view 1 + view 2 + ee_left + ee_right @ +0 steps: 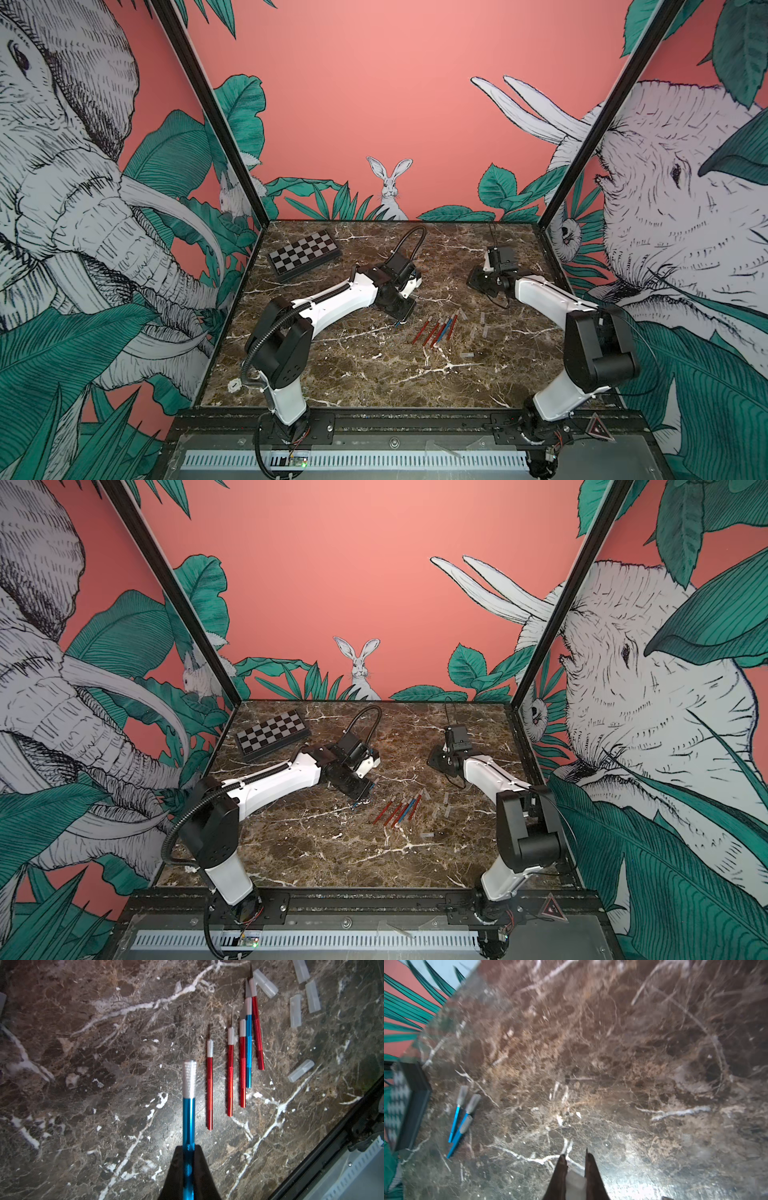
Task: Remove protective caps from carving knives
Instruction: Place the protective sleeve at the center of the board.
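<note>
Carving knives (242, 1068) beside loose clear protective caps (295, 1011)

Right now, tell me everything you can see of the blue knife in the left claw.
The blue knife is a thin metallic-blue rod ending in a silver knurled collar; no cap or blade shows beyond it. The left claw is shut on its handle, holding it over the marble table, beside the row of uncapped knives. Nothing else visibly touches it.

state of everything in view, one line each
left tool: shut on blue knife, uncapped
right tool: shut on a cap
five knives: uncapped, lying in a row
three blue knives: capped
loose caps: off, lying flat
board: closed
</note>
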